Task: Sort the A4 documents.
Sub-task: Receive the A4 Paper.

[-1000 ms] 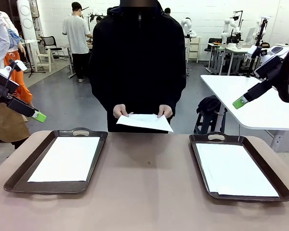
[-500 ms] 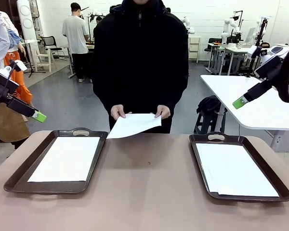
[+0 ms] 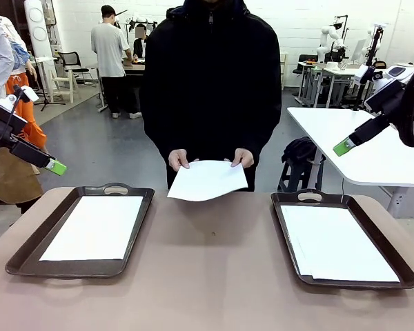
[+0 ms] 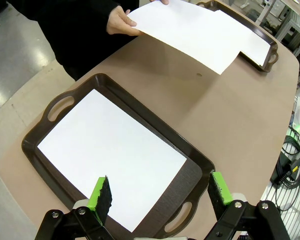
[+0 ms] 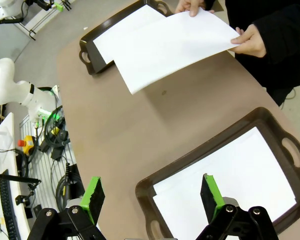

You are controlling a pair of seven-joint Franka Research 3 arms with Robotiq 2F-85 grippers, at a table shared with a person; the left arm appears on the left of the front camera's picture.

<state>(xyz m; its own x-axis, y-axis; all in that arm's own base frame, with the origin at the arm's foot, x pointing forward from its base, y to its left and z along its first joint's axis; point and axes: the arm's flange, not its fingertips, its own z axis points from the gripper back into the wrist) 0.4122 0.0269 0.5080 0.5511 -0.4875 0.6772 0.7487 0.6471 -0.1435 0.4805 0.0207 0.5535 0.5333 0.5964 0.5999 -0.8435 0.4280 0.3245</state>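
Fingers on the left gripper (image 4: 160, 197) and right gripper (image 5: 152, 197) stand spread and empty above the trays (image 3: 127, 238). With both hands (image 3: 178, 159) the person holds one A4 document (image 3: 207, 181) over the table's far edge. Whichever gripper takes it should, I'd judge, pinch a free edge away from those hands.

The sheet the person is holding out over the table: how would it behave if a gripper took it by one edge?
The sheet is thin and looks slightly bowed between both hands, so it would probably droop from a one-edge grip. It looks very light and smooth; it might slip between pads or crease.
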